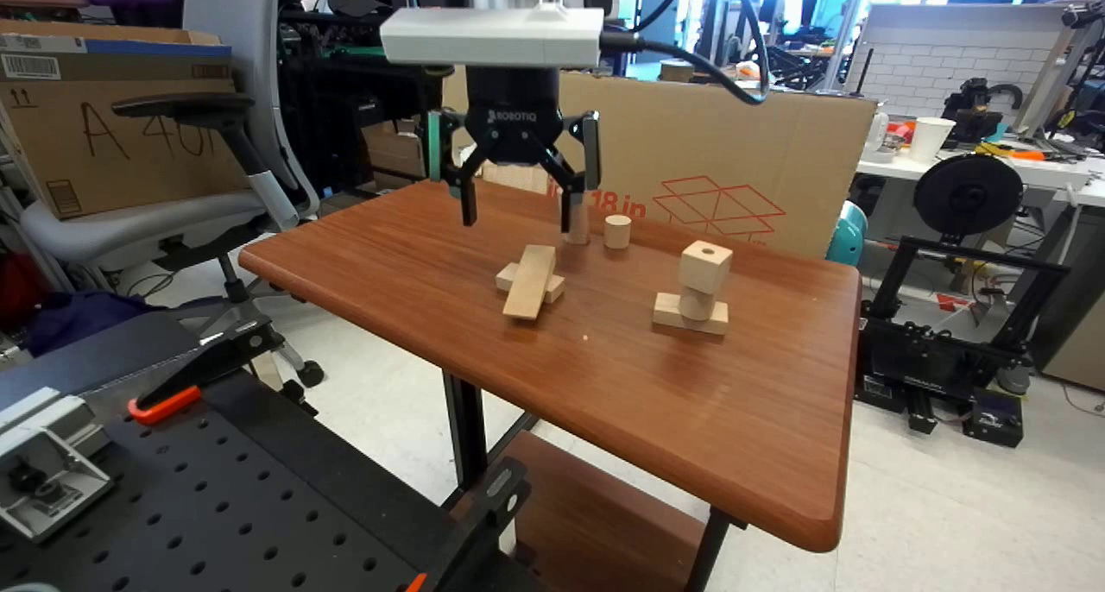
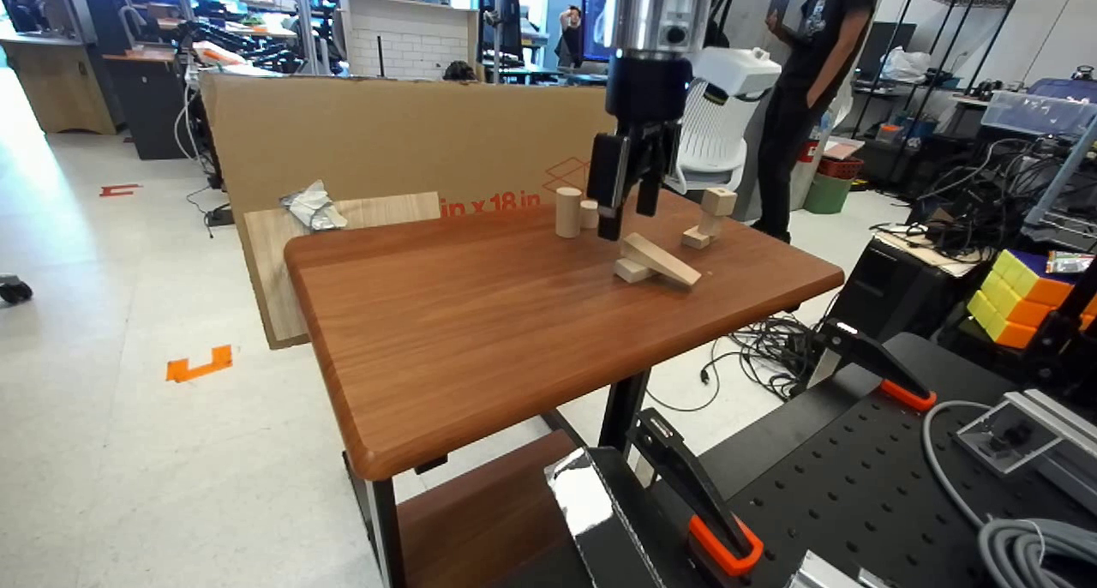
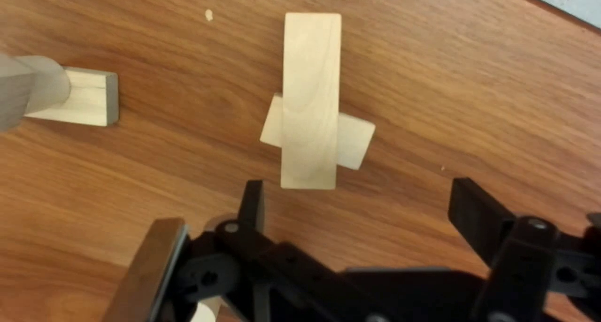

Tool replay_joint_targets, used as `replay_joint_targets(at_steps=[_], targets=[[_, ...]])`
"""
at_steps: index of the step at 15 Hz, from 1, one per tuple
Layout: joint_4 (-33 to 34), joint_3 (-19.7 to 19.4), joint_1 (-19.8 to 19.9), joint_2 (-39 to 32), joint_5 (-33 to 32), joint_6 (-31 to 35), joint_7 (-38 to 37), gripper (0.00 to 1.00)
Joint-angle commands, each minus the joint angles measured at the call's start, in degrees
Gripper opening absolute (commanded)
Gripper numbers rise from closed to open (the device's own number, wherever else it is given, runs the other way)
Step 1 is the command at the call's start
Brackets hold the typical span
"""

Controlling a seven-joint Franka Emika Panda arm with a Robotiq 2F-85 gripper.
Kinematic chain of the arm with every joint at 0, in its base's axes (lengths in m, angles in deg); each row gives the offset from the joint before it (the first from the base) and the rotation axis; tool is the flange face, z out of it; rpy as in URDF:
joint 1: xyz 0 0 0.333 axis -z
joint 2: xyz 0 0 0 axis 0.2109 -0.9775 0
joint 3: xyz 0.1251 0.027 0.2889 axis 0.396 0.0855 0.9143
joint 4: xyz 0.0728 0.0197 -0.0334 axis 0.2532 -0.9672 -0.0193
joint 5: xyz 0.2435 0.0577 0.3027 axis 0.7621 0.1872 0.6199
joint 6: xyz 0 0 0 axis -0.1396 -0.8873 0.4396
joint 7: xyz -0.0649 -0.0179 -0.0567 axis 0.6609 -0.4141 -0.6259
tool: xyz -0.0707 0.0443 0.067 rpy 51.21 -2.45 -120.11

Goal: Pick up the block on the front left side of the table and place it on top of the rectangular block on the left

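Note:
The block, a slim pale plank (image 1: 529, 283), lies crosswise on the rectangular block (image 1: 554, 291) on the reddish-brown table (image 1: 388, 255). The plank (image 2: 662, 260) is tilted, its raised end over the rectangular block (image 2: 632, 270) and its other end down by the tabletop. In the wrist view the plank (image 3: 311, 101) covers the middle of the rectangular block (image 3: 355, 141), whose two ends stick out. My gripper (image 1: 518, 223) is open and empty above the table, apart from both pieces. It also shows in an exterior view (image 2: 629, 218) and the wrist view (image 3: 359, 183).
A stack of flat block, cylinder and cube (image 1: 705, 268) stands to one side of the plank. Two upright cylinders (image 2: 567, 213) (image 1: 617, 231) stand near the table's far edge. A cardboard sheet (image 1: 725, 156) stands behind the table. A black perforated bench with clamps (image 1: 259, 488) is in front.

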Motion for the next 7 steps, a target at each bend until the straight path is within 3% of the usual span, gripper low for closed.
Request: replay_joint_targets(at_steps=[1, 2, 3, 7], targets=[[-4.42, 0.58, -0.46, 8.49, 3.3, 0.43, -4.84, 1.0], [-4.86, 0.38, -0.57, 10.26, 4.51, -1.2, -6.73, 1.0], [-1.65, -0.02, -0.74, 5.33, 2.51, -0.45, -3.98, 1.0], [-3.86, -0.16, -0.93, 9.39, 4.0, -1.0, -5.68, 1.0]])
